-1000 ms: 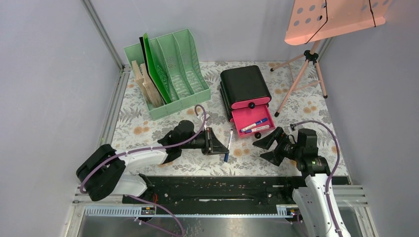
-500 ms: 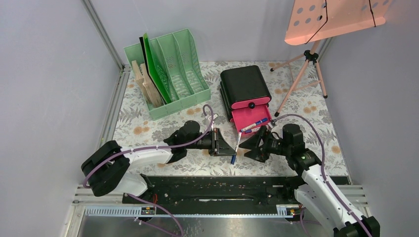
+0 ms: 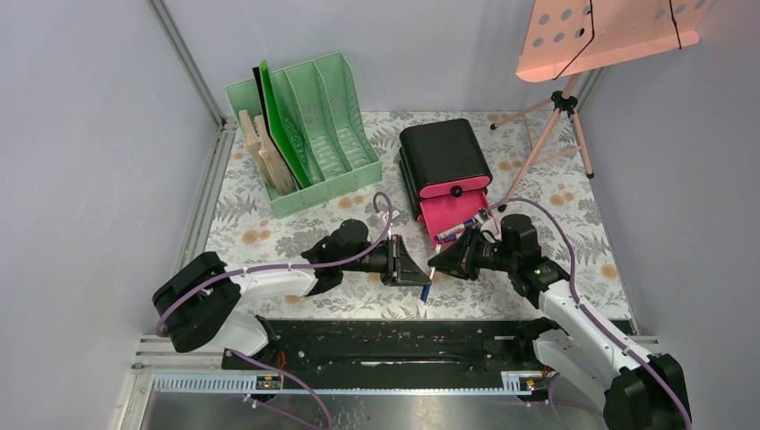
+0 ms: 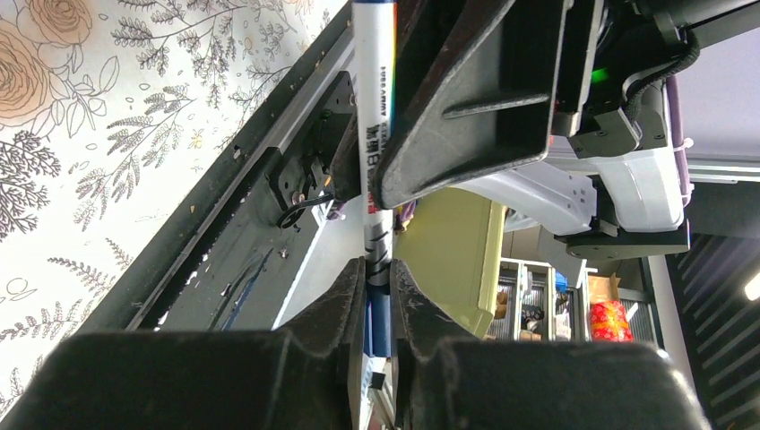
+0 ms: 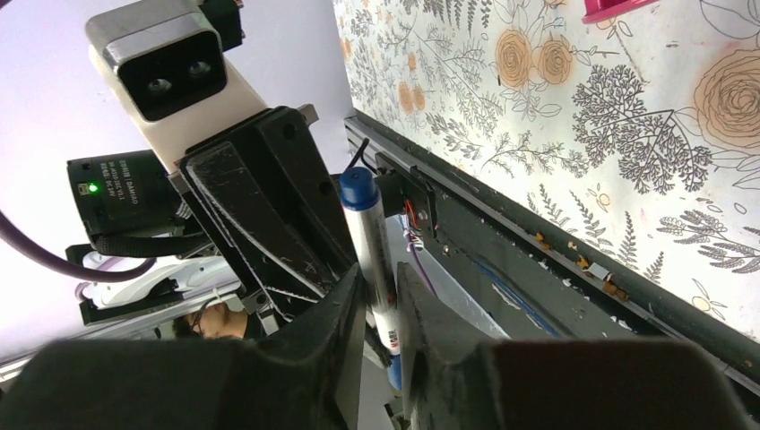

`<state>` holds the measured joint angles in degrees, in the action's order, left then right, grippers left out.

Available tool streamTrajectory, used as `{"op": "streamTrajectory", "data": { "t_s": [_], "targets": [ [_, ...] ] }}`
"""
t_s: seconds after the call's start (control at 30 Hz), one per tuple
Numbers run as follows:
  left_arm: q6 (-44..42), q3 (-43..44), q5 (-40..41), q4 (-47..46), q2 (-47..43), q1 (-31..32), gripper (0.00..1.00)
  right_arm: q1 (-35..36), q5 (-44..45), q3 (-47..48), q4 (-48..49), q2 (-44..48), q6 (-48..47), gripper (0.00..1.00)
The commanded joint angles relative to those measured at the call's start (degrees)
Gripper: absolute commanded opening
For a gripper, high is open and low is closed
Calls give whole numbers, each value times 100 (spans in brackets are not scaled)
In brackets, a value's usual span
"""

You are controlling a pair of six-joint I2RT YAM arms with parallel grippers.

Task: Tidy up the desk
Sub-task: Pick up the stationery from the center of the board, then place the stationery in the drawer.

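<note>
A white marker with a blue cap [image 3: 429, 279] hangs in the air just above the front of the desk [image 3: 269, 237], between my two grippers. My left gripper [image 3: 419, 272] comes in from the left and is shut on the marker's blue end [image 4: 377, 309], seen between its fingers [image 4: 345, 296]. My right gripper [image 3: 441, 260] comes in from the right and its jaws are closing around the white barrel [image 5: 369, 235]. In the left wrist view the right gripper's fingers [image 4: 466, 98] are closing around the marker higher up. The two grippers nearly touch.
A black drawer box [image 3: 445, 159] stands behind the grippers with its pink bottom drawer [image 3: 446, 218] pulled open. A mint-green file rack [image 3: 309, 125] with boards is at the back left. A tripod [image 3: 547, 143] stands at the back right. A black rail [image 3: 394, 336] runs along the front.
My right gripper has moved left to the marker held by my left gripper and is closing on it. My left arm carried the marker a little to the right.
</note>
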<state>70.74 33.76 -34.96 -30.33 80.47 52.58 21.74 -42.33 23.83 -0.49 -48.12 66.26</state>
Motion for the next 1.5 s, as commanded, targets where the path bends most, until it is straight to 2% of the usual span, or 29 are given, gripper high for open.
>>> {"op": "streamTrajectory", "data": {
  "t_s": [0.0,0.13,0.17,0.23,0.47,0.57,0.67,0.8,1.0,1.23,1.47],
  "targets": [
    [-122,207,-124,-275,-18,43,8,59,-4,310,261,-95,-99,17],
    [-173,172,-48,-179,-42,49,11,59,-20,303,247,-103,-122,4],
    [-217,175,-34,-107,-60,43,16,59,-33,287,257,-114,-122,2],
    [-319,210,24,121,-106,39,37,58,-43,253,263,-112,-114,1],
    [-1036,459,605,1577,-536,34,57,59,29,278,94,-32,-214,0],
    [-1501,671,1155,2555,-873,34,77,58,80,355,-236,-13,-376,0],
    [-1997,860,1791,3539,-1208,35,89,59,164,399,-403,19,-480,0],
    [-2557,1081,2674,4828,-1559,34,93,59,301,410,-547,71,-538,0],
    [-3138,1237,3829,6001,-1935,33,93,51,801,558,-1105,169,-764,0],
    [-3252,1066,4070,6316,-2115,34,93,-90,1266,1040,-1193,-200,-872,0],
    [-3216,827,4004,6303,-2155,34,93,-944,1281,1435,-1225,-611,-946,0]
  ]
}}
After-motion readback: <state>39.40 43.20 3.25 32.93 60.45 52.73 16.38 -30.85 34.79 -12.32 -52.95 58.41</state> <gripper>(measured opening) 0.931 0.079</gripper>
